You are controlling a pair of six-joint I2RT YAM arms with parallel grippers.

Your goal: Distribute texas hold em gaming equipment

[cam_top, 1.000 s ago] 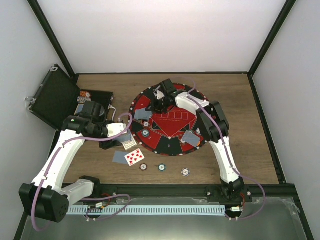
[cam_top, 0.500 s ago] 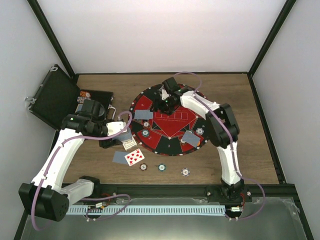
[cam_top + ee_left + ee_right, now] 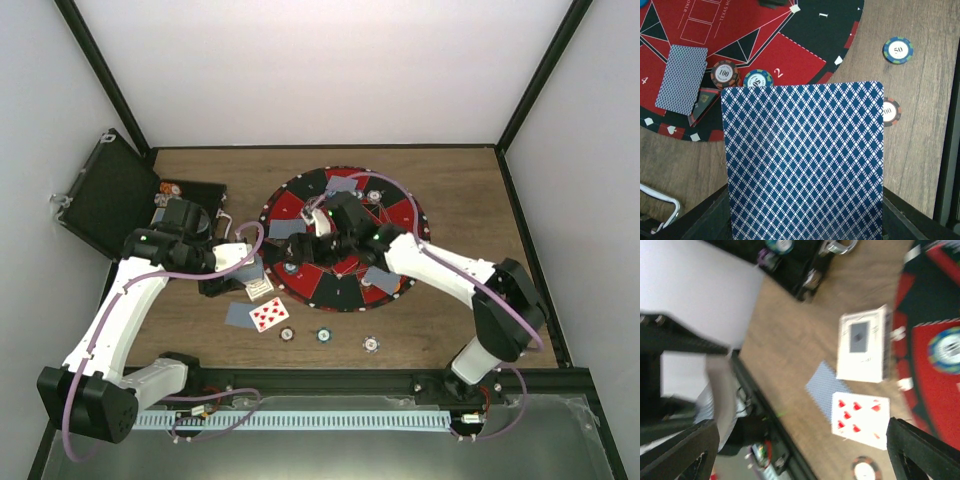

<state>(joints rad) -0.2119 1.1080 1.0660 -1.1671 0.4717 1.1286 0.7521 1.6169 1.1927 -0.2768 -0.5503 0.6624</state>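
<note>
My left gripper (image 3: pixel 247 268) hovers over the mat's left edge, shut on a deck of cards with a blue diamond back (image 3: pixel 802 160) that hides its jaws. My right gripper (image 3: pixel 320 226) is over the middle-left of the round red-and-black mat (image 3: pixel 395 215), open with nothing between its fingers (image 3: pixel 920 450). Face-down cards lie on the mat at the far edge (image 3: pixel 342 184), left (image 3: pixel 285 229) and near right (image 3: pixel 381 279). On the wood lie a face-up red-pipped card (image 3: pixel 269 314), a face-down card (image 3: pixel 240 315) and three chips (image 3: pixel 324 335). Chips (image 3: pixel 724 75) also sit on the mat.
An open black hinged case (image 3: pixel 105 195) holding chips stands at the far left. A small white card box (image 3: pixel 259 288) lies beside the mat's left edge. Black frame posts and white walls enclose the table.
The right gripper opened and swung back from the mat's far edge toward its middle, leaving a face-down card there. The left arm and its deck have stayed still.
</note>
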